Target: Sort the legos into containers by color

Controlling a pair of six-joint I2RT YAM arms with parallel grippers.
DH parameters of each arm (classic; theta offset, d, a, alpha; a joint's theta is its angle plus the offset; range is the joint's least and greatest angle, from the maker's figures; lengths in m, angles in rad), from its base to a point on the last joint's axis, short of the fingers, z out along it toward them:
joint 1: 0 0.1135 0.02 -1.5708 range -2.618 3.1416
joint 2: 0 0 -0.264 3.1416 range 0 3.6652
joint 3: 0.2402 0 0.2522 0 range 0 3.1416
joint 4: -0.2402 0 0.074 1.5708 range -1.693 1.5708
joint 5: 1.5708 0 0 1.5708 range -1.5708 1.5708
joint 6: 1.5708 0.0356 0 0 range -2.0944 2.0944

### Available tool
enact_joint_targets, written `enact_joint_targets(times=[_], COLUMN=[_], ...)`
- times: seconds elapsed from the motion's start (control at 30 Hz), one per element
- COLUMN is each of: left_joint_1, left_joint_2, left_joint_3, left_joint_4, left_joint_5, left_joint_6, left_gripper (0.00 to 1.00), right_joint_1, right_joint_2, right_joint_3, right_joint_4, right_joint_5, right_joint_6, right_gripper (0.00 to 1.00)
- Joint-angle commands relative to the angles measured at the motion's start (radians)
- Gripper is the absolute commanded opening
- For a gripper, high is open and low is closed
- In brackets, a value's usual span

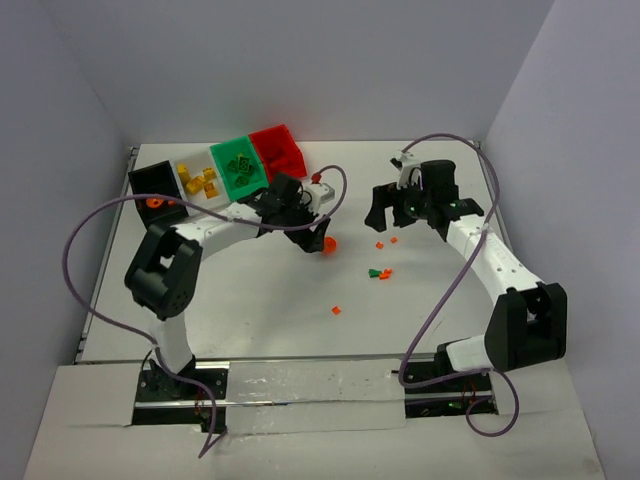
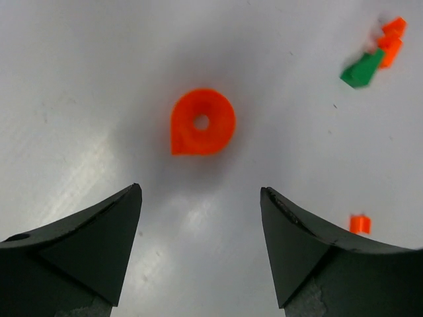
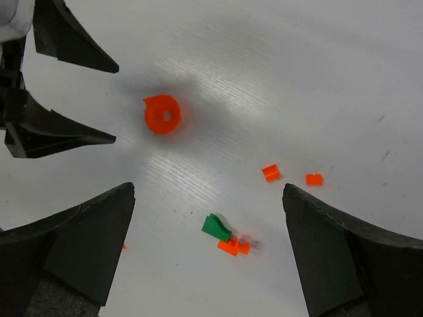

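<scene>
An orange round piece with a hole [image 1: 329, 244] lies on the white table; it also shows in the left wrist view [image 2: 201, 122] and the right wrist view [image 3: 163, 114]. My left gripper [image 1: 316, 236] is open and empty just above it [image 2: 201, 188]. My right gripper [image 1: 385, 218] is open and empty [image 3: 208, 188] over a green piece [image 3: 216, 227] touching small orange bricks [image 3: 231, 247]. Two more orange bricks [image 3: 270, 173] [image 3: 314, 179] lie apart nearby. The black bin [image 1: 140, 178], white bin [image 1: 183, 171], green bin [image 1: 222, 155] and red bin [image 1: 270, 136] stand in a row at the back left.
The white bin holds yellow pieces [image 1: 200, 181], the green bin green ones [image 1: 241, 165]. An orange piece [image 1: 154, 201] sits at the black bin's front. A lone orange brick [image 1: 337, 310] lies toward the front. Grey walls enclose the table.
</scene>
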Motion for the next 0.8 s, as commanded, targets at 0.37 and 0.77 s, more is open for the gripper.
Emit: enact_joint_targets(times=[0.37,0.77], left_joint_1=[-0.025,-0.039], left_joint_2=[0.317,0.332], left_joint_3=[0.359,0.286], left_joint_4=[-0.058,-0.098], left_joint_5=[0.059,0.137], left_joint_6=[0.036,0.090], left_gripper=[0.99,0.98], right_joint_1=[-0.074,-0.090], right_joint_2=[-0.034,-0.027], right_joint_3=[-0.050,-0.044], right_joint_4=[0.014,0.008], right_joint_5=[-0.037,-0.056], right_joint_6=[-0.001,-0.007], right_gripper=[1.00,1.00])
